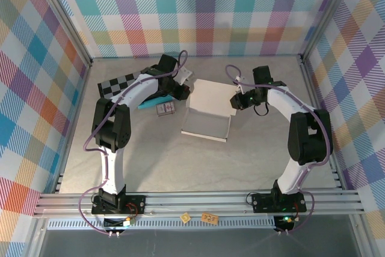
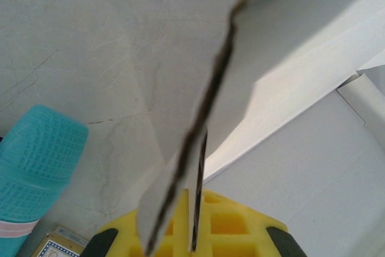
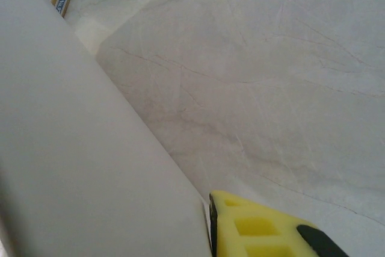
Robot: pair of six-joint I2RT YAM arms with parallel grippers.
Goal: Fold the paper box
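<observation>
From above, the box [image 1: 207, 112] lay mid-table, the left gripper [image 1: 182, 90] at its far-left corner, the right gripper [image 1: 236, 100] at its right side. The left wrist view showed fingers [image 2: 240, 227] clenched on a wavy flap [image 2: 198, 118]; pulling harder could tear it. In the right wrist view, a finger [image 3: 228, 209] met the wall [image 3: 72, 148]; its grip I could not tell.

Robotics lab test cell. Evidence: multicoloured plaid cloth walls [image 1: 36, 58] on bare aluminium frame posts [image 1: 69, 16]; grey marbled tabletop [image 1: 180, 167]; white-and-black left robot arm [image 1: 114, 130] and matching right robot arm [image 1: 307, 136] bolted to slotted aluminium rails [image 1: 198, 200] at near edge; black-and-grey checkerboard panel [image 1: 117, 83] at back left.
</observation>
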